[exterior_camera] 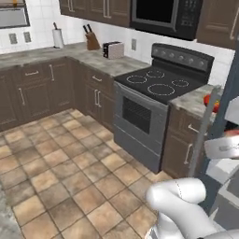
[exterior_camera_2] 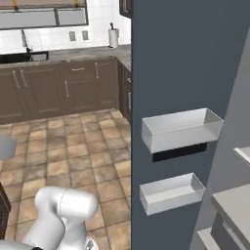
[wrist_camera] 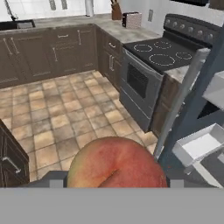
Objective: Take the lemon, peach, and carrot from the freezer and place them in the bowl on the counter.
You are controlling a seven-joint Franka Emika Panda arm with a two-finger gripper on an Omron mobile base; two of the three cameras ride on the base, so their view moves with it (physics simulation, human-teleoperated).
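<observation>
**A:** Where does the arm sit?

**B:** In the left base view the white arm (exterior_camera: 179, 200) comes up from the lower right corner, with its rounded elbow bent and leaning toward the right edge. In the right base view the same arm (exterior_camera_2: 63, 207) fills the lower left corner as a thick white link curving downward.

**A:** And the gripper?

**B:** In the hand view the gripper (wrist_camera: 114, 180) is at the bottom. Its jaws are set wide and clamped on the peach (wrist_camera: 114, 159).

**A:** Can you see the fingers?

**B:** Barely. The dark fingers (wrist_camera: 56, 179) peek out at either side of the fruit, pressed against it and mostly hidden.
</observation>
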